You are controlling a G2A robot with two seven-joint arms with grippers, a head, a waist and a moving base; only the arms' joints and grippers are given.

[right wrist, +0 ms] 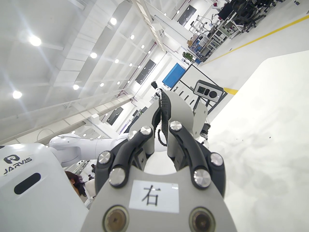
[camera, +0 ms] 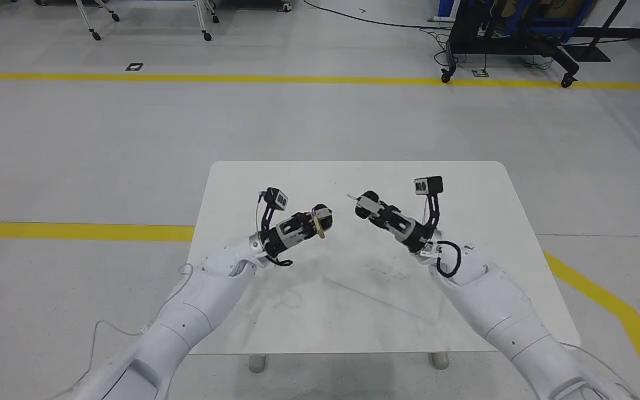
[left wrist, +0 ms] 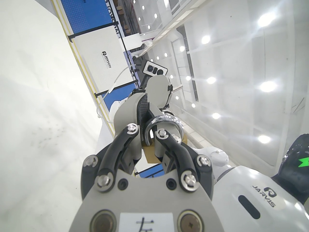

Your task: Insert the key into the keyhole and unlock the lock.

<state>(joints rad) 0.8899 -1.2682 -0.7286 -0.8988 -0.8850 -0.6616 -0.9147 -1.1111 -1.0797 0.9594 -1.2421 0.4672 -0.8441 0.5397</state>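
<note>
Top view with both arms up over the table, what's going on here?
The left gripper holds a brass padlock raised above the white table. The right gripper is shut on a small key, whose tip points toward the padlock. The two grippers face each other over the middle of the table with a gap between key and padlock, so the key is not yet inserted.
</note>
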